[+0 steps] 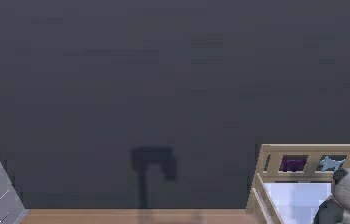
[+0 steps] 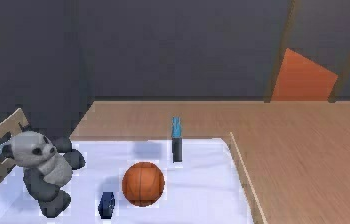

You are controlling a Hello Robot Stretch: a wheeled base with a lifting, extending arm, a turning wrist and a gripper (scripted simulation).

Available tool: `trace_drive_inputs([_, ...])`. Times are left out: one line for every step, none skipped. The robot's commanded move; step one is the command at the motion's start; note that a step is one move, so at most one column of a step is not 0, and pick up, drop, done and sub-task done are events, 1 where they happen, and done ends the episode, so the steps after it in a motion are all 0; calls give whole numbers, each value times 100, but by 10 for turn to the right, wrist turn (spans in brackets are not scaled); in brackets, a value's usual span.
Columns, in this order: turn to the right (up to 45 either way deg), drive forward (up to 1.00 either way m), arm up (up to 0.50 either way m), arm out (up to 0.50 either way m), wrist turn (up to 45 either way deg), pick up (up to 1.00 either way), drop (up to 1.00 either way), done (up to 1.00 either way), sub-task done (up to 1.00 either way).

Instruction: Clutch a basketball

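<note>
Small dark object (image 2: 107,206) lay just left of basketball (image 2: 143,183) on bed (image 2: 208,180); claw should approach centred, from right. Claw state could not be told.

On the bed (image 2: 208,175) I see bare sheet to the arm side view's right of the basketball (image 2: 143,183), all the way to the bed's right edge. Three things crowd the ball. A slim upright blue-and-dark thing (image 2: 177,140) stands just beyond it, near the far edge. A small dark-blue thing (image 2: 107,205) lies just to its left. A toy panda (image 2: 45,165) sits farther left by the headboard (image 2: 3,135). Past the far edge lies open wooden floor (image 2: 283,130). In the forward view, a dark wall (image 1: 163,80) blocks the way.
</note>
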Motion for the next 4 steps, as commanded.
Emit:
trace_drive_inputs([0, 0, 0, 36, 0, 0, 0, 0, 0])
trace_drive_inputs([0, 0, 0, 0, 450, 0, 0, 0, 0])
trace_drive_inputs([0, 0, 0, 0, 450, 0, 0, 0, 0])
trace_drive_inputs([0, 0, 0, 0, 450, 0, 0, 0, 0])
